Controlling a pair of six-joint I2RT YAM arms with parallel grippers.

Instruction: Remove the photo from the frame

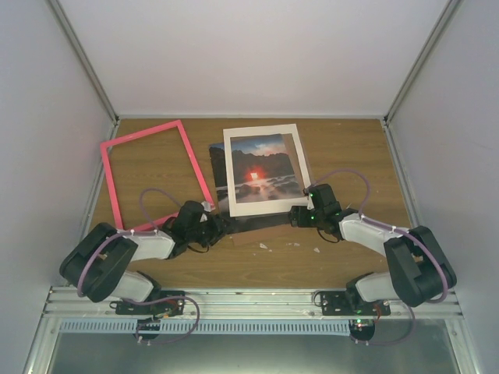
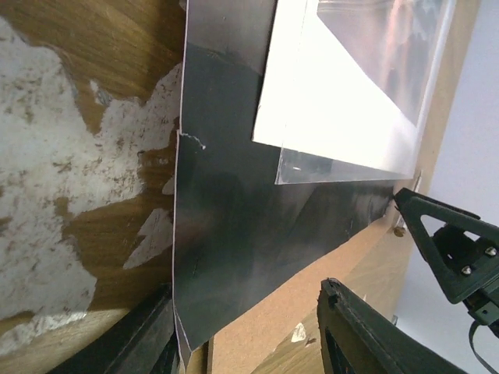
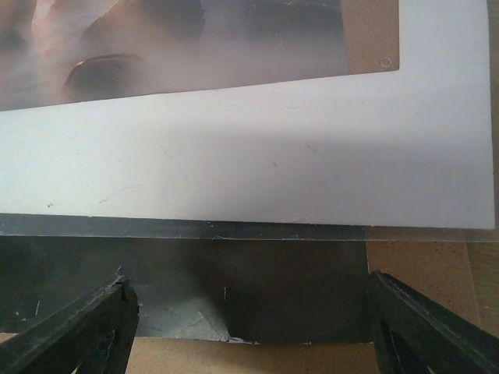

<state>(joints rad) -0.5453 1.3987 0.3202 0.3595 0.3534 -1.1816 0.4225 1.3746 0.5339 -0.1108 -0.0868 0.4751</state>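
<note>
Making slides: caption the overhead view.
Pink frame empty at left; left pincer and right pincer open at near edge of the photo.

Wooden table [image 1: 351,156] carries pink frame [image 1: 144,133] and brown board [image 1: 261,230].

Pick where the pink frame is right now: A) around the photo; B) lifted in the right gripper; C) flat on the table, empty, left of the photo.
C: bare table shows through the pink frame, and the photo lies to its right under the white mat board.
</note>
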